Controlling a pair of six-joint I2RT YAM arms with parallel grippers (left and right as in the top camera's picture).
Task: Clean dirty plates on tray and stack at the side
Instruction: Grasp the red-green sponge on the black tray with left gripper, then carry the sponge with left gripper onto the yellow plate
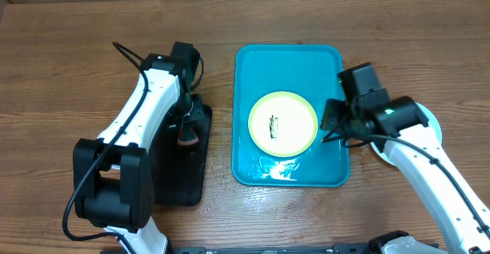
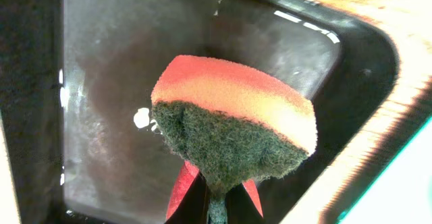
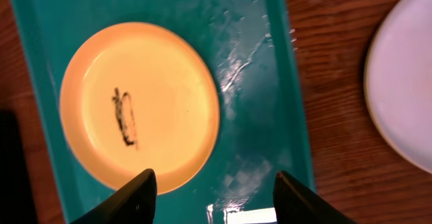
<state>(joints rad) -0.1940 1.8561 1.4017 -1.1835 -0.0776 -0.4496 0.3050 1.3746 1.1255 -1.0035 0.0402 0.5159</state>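
Overhead: left gripper (image 1: 185, 126) clenched on sponge (image 2: 233, 126) above black tray (image 1: 174, 187). Right gripper (image 1: 333, 124) released, at 3 o'clock of marked yellow plate (image 1: 282, 123) on turquoise tray (image 1: 253, 70).

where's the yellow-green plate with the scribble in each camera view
Overhead: the round pale yellow-green plate lies mid-frame, in the turquoise plastic tray.
Left wrist: not in it; only an orange-and-green sponge over a black tray.
Right wrist: left of centre, in the same tray.
Shared landmark: the plate's dark scribble.
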